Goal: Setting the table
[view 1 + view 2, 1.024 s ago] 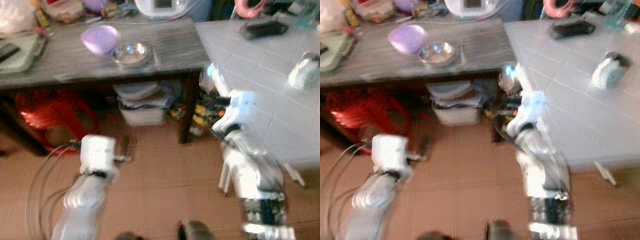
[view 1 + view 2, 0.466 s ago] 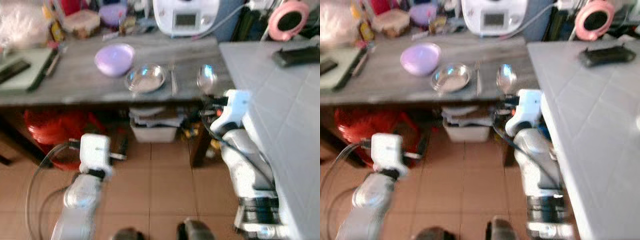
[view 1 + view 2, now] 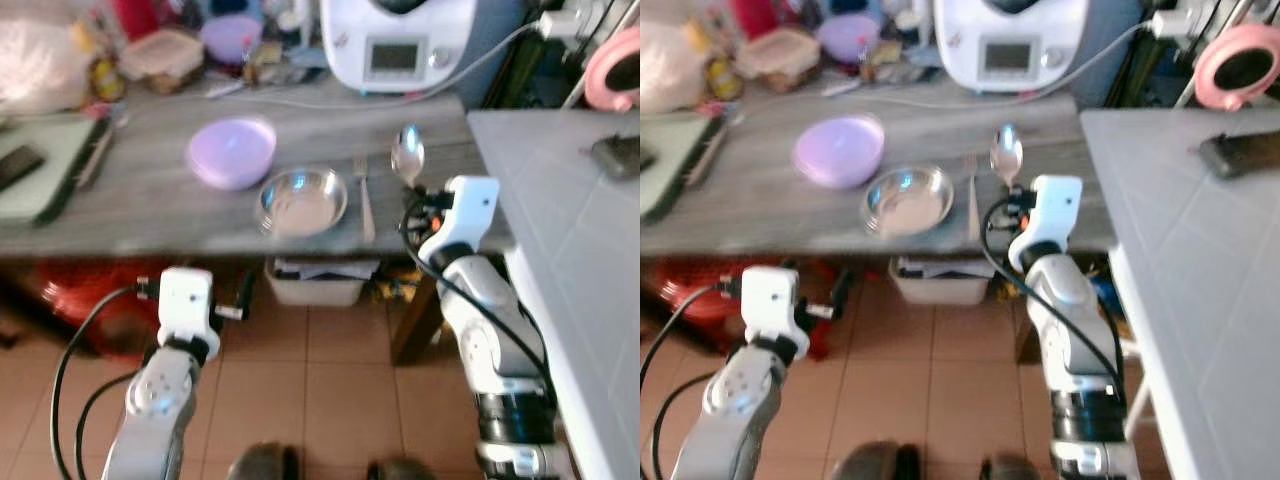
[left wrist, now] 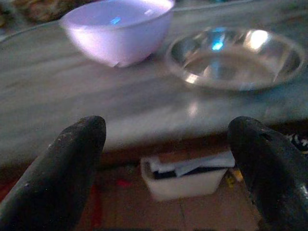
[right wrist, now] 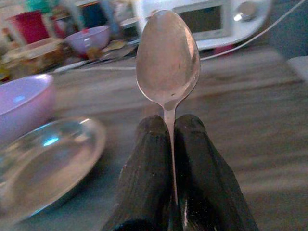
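Spoon (image 5: 167, 57) is held level, its handle pinched in our right claw (image 5: 172, 144) at the counter (image 3: 150, 210) edge; our left claw (image 4: 168, 159) hangs spread and empty in front of that edge; farther on lie a fork (image 3: 364, 195), steel dish (image 3: 302, 199) and lilac bowl (image 3: 232, 151)

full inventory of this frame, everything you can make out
spoon: 1, silver, held level in the right gripper
metal plate: 1, silver, near the wooden table's front edge
fork: 1, silver, on the table just right of the plate
bowl: 1, lilac, behind-left of the plate
wooden table: 1, grey-brown
kitchen appliance: 1, white, at the table's back
tiled counter: 1, pale grey, right
left gripper: open, in front of the table's front edge
right gripper: shut on the spoon handle
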Available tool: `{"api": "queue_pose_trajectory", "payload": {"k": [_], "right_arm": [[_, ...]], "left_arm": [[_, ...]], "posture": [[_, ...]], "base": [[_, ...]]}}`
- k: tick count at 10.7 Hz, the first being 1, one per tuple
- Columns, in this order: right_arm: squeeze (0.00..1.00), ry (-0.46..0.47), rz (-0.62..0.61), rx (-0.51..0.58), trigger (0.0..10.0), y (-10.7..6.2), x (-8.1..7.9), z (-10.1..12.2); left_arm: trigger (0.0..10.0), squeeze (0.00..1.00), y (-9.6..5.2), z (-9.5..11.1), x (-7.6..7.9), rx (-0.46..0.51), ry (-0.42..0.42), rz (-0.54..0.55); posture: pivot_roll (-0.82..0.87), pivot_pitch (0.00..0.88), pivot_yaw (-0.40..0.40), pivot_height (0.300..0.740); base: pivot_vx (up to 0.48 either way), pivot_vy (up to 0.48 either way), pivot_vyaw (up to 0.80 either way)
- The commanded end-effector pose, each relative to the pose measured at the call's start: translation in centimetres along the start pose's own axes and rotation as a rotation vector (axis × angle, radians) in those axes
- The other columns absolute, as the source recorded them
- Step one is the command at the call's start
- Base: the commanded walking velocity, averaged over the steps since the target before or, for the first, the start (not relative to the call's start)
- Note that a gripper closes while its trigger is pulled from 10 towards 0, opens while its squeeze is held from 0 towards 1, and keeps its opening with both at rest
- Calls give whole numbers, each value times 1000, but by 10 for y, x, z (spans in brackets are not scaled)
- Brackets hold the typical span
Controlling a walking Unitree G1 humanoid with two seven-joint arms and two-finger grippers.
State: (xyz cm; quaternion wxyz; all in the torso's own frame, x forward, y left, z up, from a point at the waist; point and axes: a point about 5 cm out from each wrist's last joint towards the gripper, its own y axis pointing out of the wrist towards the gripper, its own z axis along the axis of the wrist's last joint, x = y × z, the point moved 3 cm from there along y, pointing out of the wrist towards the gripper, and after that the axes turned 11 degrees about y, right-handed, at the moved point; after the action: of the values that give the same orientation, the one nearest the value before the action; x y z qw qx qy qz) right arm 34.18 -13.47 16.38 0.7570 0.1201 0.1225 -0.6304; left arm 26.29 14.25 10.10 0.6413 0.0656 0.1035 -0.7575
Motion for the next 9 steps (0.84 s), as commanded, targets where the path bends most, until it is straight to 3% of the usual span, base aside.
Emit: {"api": "queue_pose_trajectory", "payload": {"k": [1,3,5,6,9], "right_arm": [[0,-6,-10,17,10000,-1,4,5],[0,-6,-10,17,10000,-1,4,5],[0,-31,21,19,10000,-1,0,1],[0,-4,7,15,10000,-2,1,-3],[0,11,-43,-19,10000,-9,11,-17]], "left_arm": [[10000,0,-1,1,3,2,-2,-7],[10000,0,-1,1,3,2,-2,-7],[10000,0,-8,5,-17,25,24,131],[10000,0,-14,5,-27,24,39,190],[10000,0,-16,8,-32,34,46,200]], "posture": [[22,91,41,740],[22,91,41,740],[44,102,49,740],[50,112,54,740],[56,121,54,740]], "base": [[480,0,0],[480,0,0],[0,0,800],[0,0,0],[0,0,0]]}}
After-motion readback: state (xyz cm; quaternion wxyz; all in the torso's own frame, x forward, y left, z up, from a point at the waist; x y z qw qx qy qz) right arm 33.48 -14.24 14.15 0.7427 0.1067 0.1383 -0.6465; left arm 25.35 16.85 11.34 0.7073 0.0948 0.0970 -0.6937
